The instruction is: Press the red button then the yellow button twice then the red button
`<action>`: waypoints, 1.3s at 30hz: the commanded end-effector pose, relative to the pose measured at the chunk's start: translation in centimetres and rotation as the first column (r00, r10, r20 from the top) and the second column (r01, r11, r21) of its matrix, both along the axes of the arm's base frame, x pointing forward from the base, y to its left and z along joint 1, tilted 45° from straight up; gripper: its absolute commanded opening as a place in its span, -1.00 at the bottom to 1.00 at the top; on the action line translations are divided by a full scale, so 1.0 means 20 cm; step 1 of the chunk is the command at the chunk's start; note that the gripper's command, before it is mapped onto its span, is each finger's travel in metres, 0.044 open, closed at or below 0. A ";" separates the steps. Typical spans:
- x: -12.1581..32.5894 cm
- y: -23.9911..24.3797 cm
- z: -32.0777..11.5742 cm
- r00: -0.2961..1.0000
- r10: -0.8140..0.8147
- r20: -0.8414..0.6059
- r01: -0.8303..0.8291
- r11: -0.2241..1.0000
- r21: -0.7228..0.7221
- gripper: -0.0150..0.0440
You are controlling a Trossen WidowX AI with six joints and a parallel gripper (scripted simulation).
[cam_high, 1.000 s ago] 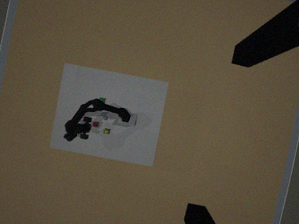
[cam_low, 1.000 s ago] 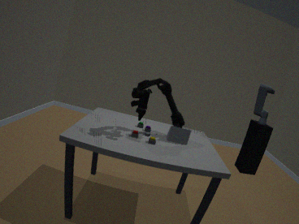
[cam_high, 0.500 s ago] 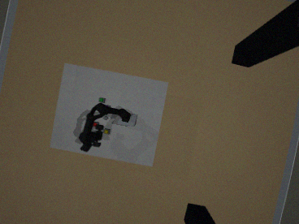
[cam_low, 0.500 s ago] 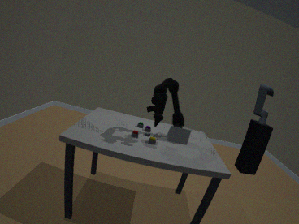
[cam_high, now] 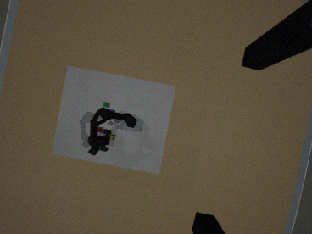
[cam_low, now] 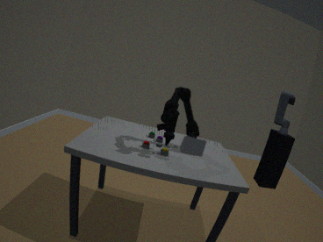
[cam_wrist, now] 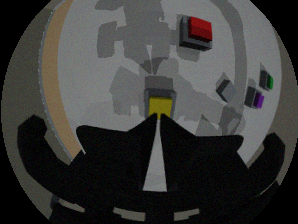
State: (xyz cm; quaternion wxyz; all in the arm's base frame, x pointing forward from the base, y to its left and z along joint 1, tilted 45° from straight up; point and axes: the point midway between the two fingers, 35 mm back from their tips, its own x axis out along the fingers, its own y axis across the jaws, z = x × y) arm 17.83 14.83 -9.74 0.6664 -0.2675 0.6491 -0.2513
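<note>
Fingers of my gripper (cam_high: 108,136) (cam_low: 167,144) (cam_wrist: 158,117): together, nothing clamped, tips at the near edge of the yellow button (cam_high: 112,137) (cam_low: 165,151) (cam_wrist: 160,106) in my wrist view; contact cannot be told. Red button (cam_high: 100,130) (cam_low: 146,144) (cam_wrist: 200,29): one, near the yellow, on the white table (cam_high: 146,157) (cam_low: 105,158) (cam_wrist: 100,85).

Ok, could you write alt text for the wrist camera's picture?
Two black gripper fingertips, nearly together, point at a yellow button. Beyond, to the right, are a red button, a grey block, then purple and green buttons.
</note>
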 end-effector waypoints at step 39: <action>0.00 -0.13 -0.12 1.000 0.006 -0.006 -0.006 1.000 -0.014 -0.42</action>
